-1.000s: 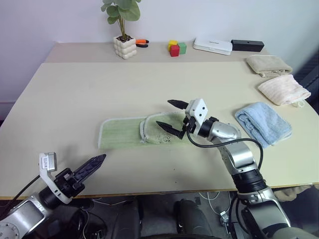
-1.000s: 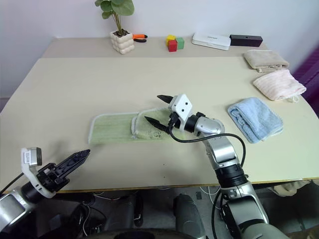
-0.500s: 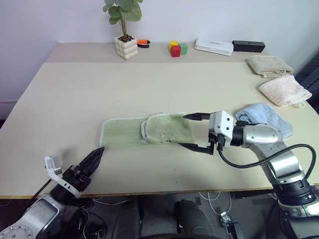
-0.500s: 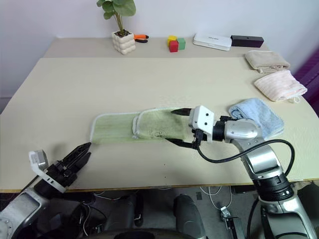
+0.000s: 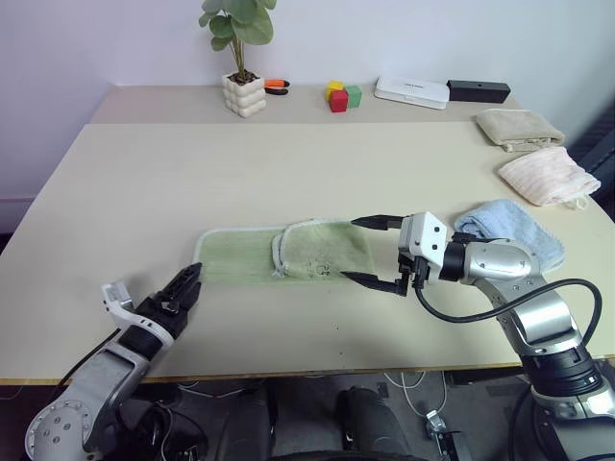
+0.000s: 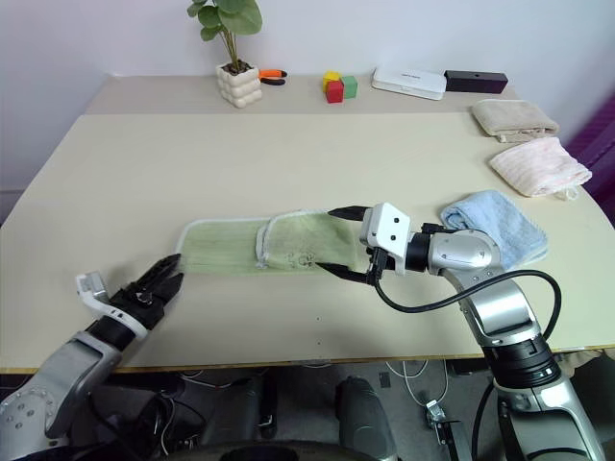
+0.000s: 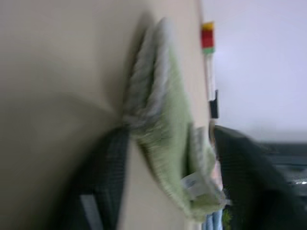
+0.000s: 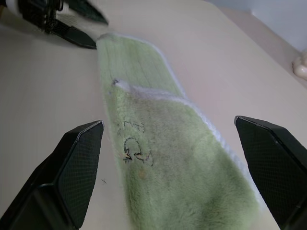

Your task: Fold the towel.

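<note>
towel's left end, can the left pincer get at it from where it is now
Probably yes. The left pincer sits low over the table, right by the near-left corner of the towel, with bare tabletop between them and nothing in the way.

bare table [image 5: 240, 173] around green towel [image 5: 240, 257], blue cloth [image 5: 524, 235] crowding right

A: L arm? 
B: Reaches fwd low from near table edge; left gripper [image 5: 189, 279] fingers close together, tips by towel [image 5: 288, 252] left end.

A: R arm? 
B: Bent inward, wrist about level; right gripper [image 5: 371, 250] jaws spread wide, straddling towel's right end.
</note>
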